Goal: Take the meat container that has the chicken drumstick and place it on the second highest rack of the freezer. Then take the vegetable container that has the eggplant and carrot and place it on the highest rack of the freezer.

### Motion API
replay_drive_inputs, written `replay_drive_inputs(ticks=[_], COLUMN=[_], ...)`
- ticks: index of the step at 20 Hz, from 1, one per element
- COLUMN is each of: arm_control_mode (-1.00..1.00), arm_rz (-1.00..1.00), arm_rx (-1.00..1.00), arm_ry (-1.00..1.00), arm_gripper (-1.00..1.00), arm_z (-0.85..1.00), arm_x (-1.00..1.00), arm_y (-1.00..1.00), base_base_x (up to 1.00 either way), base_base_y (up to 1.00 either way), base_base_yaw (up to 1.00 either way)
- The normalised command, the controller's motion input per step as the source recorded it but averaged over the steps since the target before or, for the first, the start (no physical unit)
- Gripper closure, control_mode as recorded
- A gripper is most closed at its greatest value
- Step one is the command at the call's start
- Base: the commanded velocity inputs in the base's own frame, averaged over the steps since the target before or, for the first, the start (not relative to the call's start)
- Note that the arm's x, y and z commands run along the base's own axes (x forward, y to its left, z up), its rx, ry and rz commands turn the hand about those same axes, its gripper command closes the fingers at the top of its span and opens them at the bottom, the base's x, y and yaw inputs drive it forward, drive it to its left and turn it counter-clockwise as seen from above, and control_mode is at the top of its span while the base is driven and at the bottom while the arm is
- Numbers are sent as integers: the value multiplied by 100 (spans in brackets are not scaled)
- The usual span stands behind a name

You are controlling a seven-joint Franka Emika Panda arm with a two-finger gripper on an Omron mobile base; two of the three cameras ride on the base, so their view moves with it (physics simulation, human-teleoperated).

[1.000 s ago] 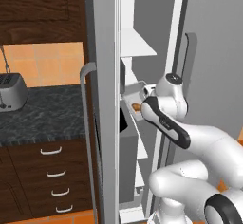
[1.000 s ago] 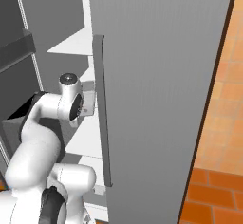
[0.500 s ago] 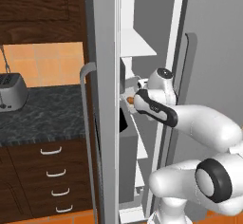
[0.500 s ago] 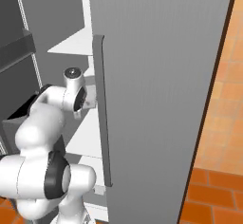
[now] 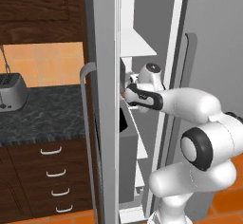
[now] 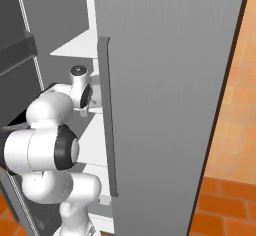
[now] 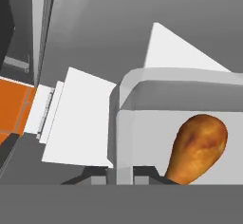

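One drumstick [image 7: 197,147] lies in the grey container [image 7: 142,123] that you see in the hand view, and the container's near wall sits between the two fingertips [image 7: 97,176]; the jaws pinch that wall. From the left base view, you find the gripper [image 5: 127,94] inside the open freezer [image 5: 161,52], reaching in under a white shelf [image 5: 137,45]. More white shelves [image 7: 80,118] lie beside the container. To the left stands a dark counter [image 5: 42,114] with a toaster [image 5: 10,91].
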Motion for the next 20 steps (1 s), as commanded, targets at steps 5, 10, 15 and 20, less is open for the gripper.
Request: replay_drive_inputs(ticks=[5,10,15,20], arm_control_mode=[-100,-100,-100,-100], arm_rz=[-1,-1,0,0], arm_rx=[-2,-2,-4,-3], arm_ry=[1,6,7,2], arm_gripper=[100,100,-100,-100], arm_z=[-16,-33,-49,-29], arm_x=[61,55,35,23], arm_y=[7,4,13,11], base_base_x=[0,0,0,0], base_base_y=[0,0,0,0], base_base_yaw=[0,0,0,0])
